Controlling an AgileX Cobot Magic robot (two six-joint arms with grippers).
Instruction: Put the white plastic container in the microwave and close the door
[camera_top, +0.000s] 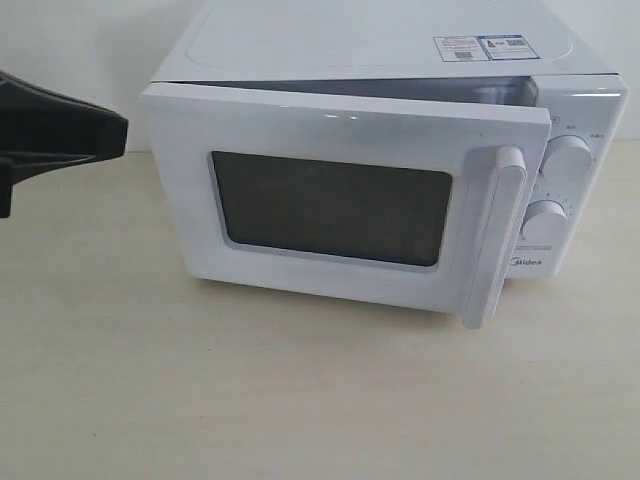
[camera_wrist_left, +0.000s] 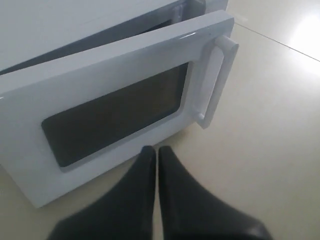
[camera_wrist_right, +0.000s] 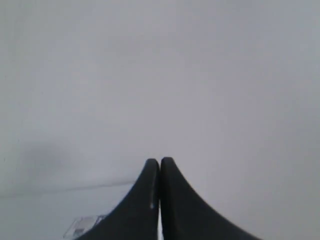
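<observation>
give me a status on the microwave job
Left gripper shut, empty, facing door. Right gripper shut, empty. Door ajar, container not in view. Nothing in the door's path.

The scene is lit brightly and evenly. Glare is thrown on the desk (camera_wrist_left: 303, 36), and a faint shadow is cast beneath the microwave (camera_top: 300, 45).

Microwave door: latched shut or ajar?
Ajar. The door sits angled off the microwave front, with a gap along its top edge and the handle side standing out.
</observation>
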